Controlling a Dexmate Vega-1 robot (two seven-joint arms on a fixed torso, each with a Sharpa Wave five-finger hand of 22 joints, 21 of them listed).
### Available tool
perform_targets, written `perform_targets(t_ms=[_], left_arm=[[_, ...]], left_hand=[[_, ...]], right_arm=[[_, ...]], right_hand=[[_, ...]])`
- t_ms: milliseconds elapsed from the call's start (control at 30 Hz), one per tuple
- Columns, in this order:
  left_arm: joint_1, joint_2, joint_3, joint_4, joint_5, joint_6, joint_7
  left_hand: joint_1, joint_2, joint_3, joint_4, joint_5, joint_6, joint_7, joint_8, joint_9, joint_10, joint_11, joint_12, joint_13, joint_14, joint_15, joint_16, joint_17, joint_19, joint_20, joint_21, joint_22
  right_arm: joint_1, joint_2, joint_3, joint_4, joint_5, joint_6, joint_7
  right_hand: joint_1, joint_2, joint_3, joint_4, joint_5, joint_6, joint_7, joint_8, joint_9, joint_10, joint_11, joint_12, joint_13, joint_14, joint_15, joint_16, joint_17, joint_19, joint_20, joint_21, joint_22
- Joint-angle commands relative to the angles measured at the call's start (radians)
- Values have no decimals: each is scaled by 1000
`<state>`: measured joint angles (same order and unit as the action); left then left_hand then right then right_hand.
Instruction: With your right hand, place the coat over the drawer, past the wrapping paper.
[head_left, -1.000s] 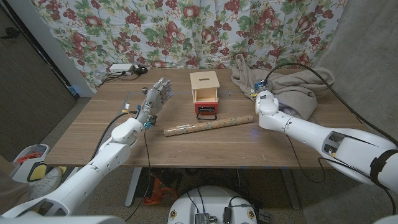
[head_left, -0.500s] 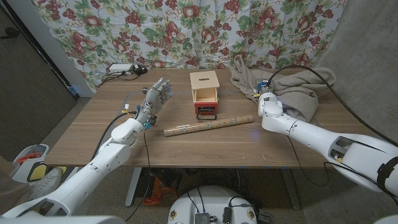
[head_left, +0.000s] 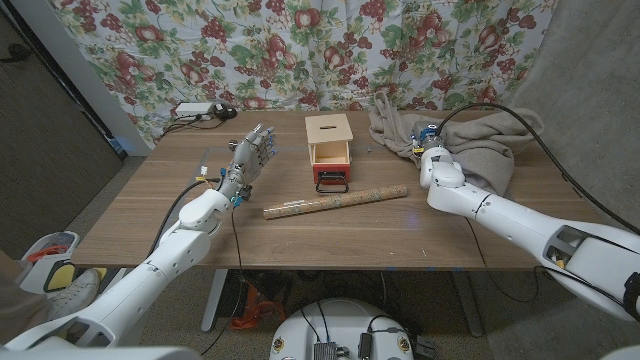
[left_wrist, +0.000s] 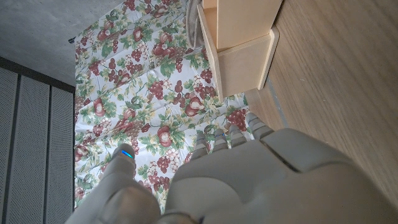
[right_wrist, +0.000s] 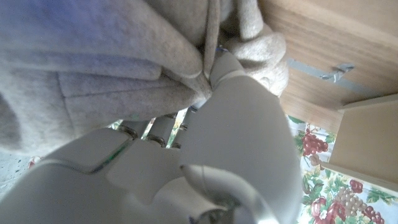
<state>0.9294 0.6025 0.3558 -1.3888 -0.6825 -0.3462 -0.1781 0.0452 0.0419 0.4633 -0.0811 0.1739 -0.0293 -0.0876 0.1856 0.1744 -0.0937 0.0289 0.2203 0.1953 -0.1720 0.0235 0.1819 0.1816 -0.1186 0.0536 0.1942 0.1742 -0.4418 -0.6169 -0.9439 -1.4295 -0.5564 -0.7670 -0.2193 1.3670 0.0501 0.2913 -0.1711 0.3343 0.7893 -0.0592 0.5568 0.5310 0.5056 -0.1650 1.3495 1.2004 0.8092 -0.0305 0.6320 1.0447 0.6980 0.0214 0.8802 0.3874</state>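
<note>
The beige coat (head_left: 470, 140) lies bunched at the table's back right. My right hand (head_left: 429, 143) is dug into its near-left edge. In the right wrist view the fingers (right_wrist: 155, 127) and thumb grip a fold of the coat (right_wrist: 124, 56). The small wooden drawer (head_left: 330, 148), with a red front and black handle, stands at the middle back. The wrapping paper roll (head_left: 336, 202) lies on the table just in front of the drawer. My left hand (head_left: 250, 158) is raised to the left of the drawer, fingers spread and holding nothing. The left wrist view looks past the left hand (left_wrist: 249, 180) to the drawer (left_wrist: 242, 43).
A floral curtain (head_left: 300, 40) hangs behind the table. A white power strip (head_left: 198, 110) with cables sits at the back left corner. A black cable (head_left: 520, 125) arcs over the coat. The wooden table (head_left: 160, 210) shows bare at front and left.
My right hand has closed on the coat's edge and moved up, and the fabric there has bunched up. The left arm, drawer and roll have not moved.
</note>
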Motion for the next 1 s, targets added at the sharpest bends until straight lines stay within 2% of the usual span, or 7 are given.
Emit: perform_targets(t_ms=[33, 200, 300, 400, 600, 833, 1000], left_arm=[[-2, -2, -1, 5, -3, -4, -6], [-6, -1, 1, 6, -2, -1, -8], [-13, -4, 3, 13, -2, -3, -14], [-18, -8, 4, 20, -2, -5, -18], [-17, -9, 5, 22, -2, -2, -15], [-15, -10, 4, 24, -3, -4, -13], [-17, -13, 3, 29, -5, -6, -15]], left_hand=[[-7, 3, -6, 1, 7, 4, -2, 3, 3, 4, -4, 3, 2, -65, 5, 5, 1, 2, 4, 2, 3], [-7, 3, -6, 1, 7, 6, -1, 3, 3, 4, -2, 3, 2, -65, 6, 5, 1, 2, 4, 2, 3], [-8, 3, -7, 1, 7, 7, -2, 3, 3, 4, -2, 2, 2, -63, 6, 6, 1, 2, 3, 2, 3], [-8, 3, -7, 1, 7, 7, -1, 3, 3, 6, -2, 3, 2, -64, 7, 5, 1, 2, 3, 2, 3], [-8, 3, -7, 1, 7, 7, -2, 3, 3, 5, -4, 2, 2, -64, 5, 5, 1, 3, 3, 2, 3], [-8, 3, -7, 1, 7, 7, -2, 2, 4, 5, -2, 2, 2, -64, 6, 5, 2, 3, 3, 2, 3], [-8, 4, -8, 2, 7, 7, -2, 2, 4, 6, -1, 3, 2, -65, 7, 5, 2, 3, 4, 2, 3]], right_arm=[[-28, -7, 45, -38, -2, 23, -45], [-41, -9, 70, -52, 10, 32, -63], [-38, -10, 70, -51, 9, 30, -58], [-41, -7, 75, -47, 13, 32, -64], [-56, -8, 94, -58, 20, 40, -95], [-75, -13, 142, -104, 26, 51, -166], [-70, -25, 156, -143, 10, 46, -178]], right_hand=[[17, 2, 17, 10, 18, 8, 2, 0, 1, -4, 1, -11, -19, 77, -200, -17, 7, 152, -212, 25, 5], [24, -5, 20, 8, 32, 22, 2, 3, -4, -1, -1, -5, -10, 86, -200, -33, 10, 145, -211, 45, 5], [27, -7, 23, 10, 43, 5, -5, 1, 2, -18, 6, 14, 21, 94, -200, -49, 14, 134, -213, 65, 5], [29, -5, 26, 13, 53, -5, -7, 2, 10, -43, -6, 10, 10, 94, -200, -67, 18, 117, -215, 86, 5], [38, -22, 31, 9, 77, 23, 2, 9, 0, -32, -4, 26, 16, 113, -200, -95, 30, 107, -212, 133, -2], [48, -37, 37, 6, 98, 40, 5, 10, -9, -33, -7, 56, 34, 130, -199, -110, 35, 102, -208, 160, -9], [49, -41, 39, 7, 107, 47, 7, 11, -13, -31, -6, 69, 36, 137, -198, -115, 38, 100, -208, 171, -13]])
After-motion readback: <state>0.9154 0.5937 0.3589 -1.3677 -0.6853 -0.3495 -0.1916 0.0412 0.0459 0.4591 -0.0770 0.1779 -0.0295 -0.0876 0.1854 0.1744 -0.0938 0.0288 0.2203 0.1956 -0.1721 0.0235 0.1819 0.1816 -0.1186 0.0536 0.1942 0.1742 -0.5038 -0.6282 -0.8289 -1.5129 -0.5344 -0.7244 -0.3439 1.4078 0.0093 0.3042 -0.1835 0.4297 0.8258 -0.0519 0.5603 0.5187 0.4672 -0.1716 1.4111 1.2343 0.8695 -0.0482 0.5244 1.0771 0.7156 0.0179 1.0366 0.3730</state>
